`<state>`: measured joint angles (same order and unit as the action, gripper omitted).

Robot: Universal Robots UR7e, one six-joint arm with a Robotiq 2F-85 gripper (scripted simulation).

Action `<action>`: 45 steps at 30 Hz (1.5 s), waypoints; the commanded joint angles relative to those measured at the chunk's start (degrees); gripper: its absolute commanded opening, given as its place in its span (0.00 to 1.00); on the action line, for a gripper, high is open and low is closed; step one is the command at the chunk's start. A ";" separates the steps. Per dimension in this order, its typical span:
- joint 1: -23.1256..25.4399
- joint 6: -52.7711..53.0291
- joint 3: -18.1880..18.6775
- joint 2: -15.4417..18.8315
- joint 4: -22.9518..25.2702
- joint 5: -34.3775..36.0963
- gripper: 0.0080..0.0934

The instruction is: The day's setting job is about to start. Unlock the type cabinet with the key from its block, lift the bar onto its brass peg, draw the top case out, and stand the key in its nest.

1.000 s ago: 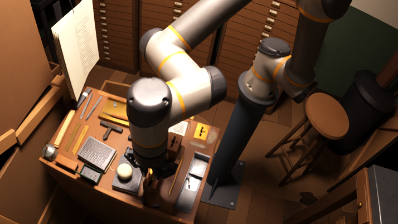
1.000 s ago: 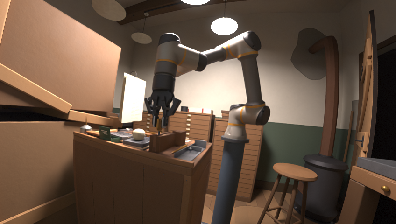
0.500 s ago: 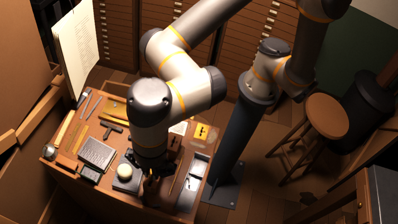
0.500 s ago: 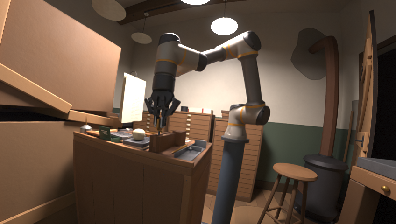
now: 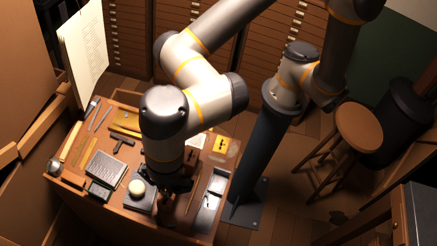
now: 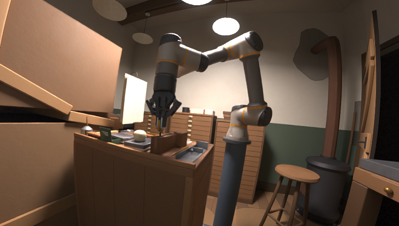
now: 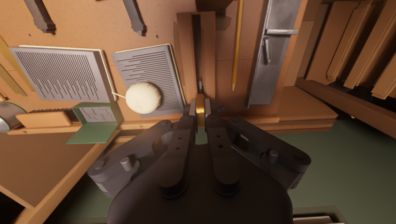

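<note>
The brass key (image 7: 200, 107) stands upright in its wooden block (image 6: 168, 142) near the front edge of the bench, its shaft reaching down into the block's long slot. My gripper (image 7: 200, 108) hangs straight down over the block and is clamped around the key's brass bow (image 6: 159, 123). From the side camera, my wrist hides most of the key and block (image 5: 166, 202). The type cabinet's lock and bar are not in view.
The bench's front edge (image 7: 139, 126) runs just below my fingers. A cream ball (image 7: 143, 97) sits on a grey ribbed pad to the left, a pencil (image 7: 236, 47) and a grey metal tray (image 7: 271, 52) to the right. A second small wooden block (image 5: 191, 156) stands further back.
</note>
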<state>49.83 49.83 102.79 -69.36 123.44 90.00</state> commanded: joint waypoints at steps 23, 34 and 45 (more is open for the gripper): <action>0.00 0.00 -2.42 -2.48 -4.76 0.00 0.00; 0.00 0.00 -4.63 -4.16 -8.67 0.00 0.00; 0.00 0.00 -6.00 -5.02 -10.92 0.00 0.00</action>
<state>49.83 49.83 96.80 -74.35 112.46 90.00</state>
